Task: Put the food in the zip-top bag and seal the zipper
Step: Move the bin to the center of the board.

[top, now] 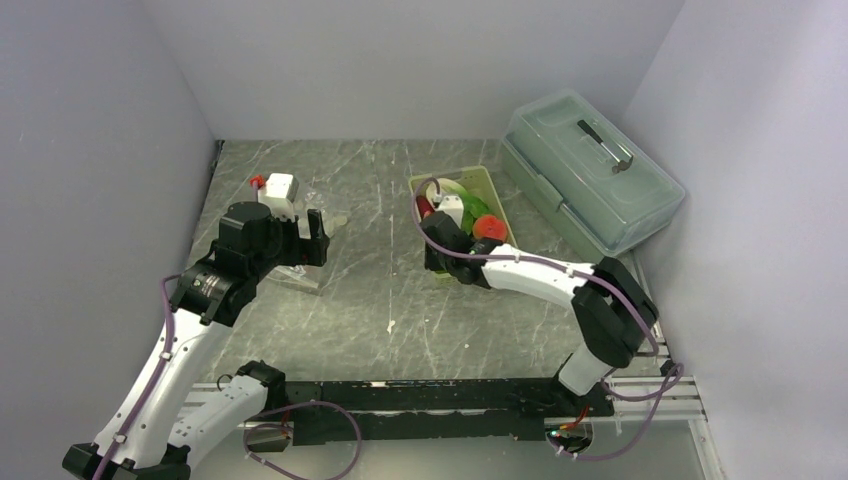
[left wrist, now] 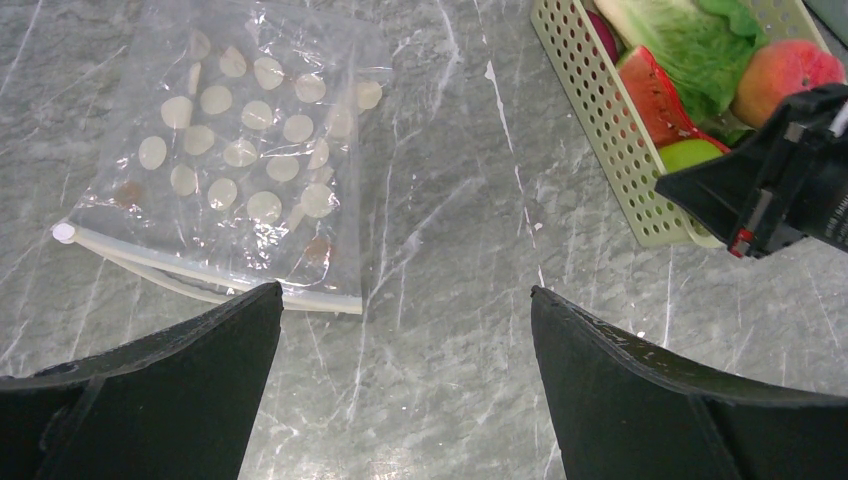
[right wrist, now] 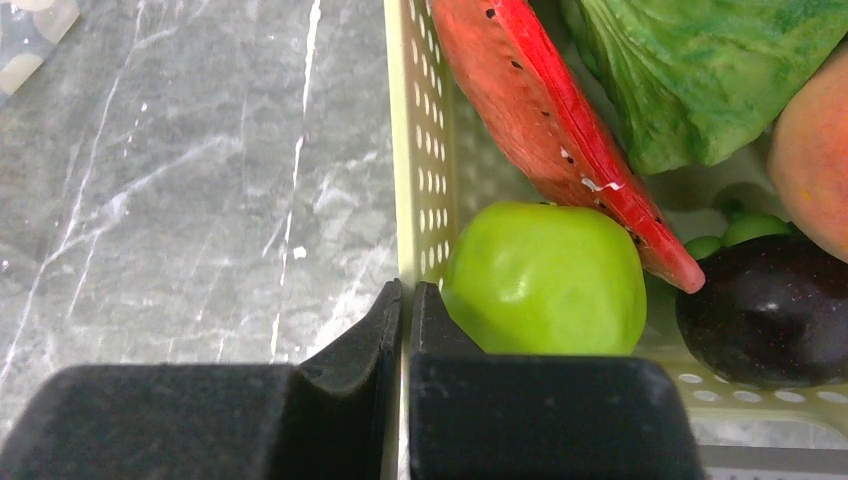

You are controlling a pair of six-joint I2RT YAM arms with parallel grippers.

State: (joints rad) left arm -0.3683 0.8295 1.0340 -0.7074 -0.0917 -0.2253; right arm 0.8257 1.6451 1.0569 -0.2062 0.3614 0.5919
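Your basket (left wrist: 612, 150) holds the food (left wrist: 690, 45); the zip-top bag (left wrist: 250, 150) lies flat, well left of it. Your left gripper (left wrist: 405, 300) hangs spread wide between bag and basket; your right gripper (right wrist: 405, 300) pinches the basket's wall beside the green ball (right wrist: 545, 280)

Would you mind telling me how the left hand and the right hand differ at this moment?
The left hand is wide open; the right hand is shut. The left hand holds nothing above the table, near the zip-top bag; the right hand pinches a wall of the basket, beside the green ball. Both have black fingers.
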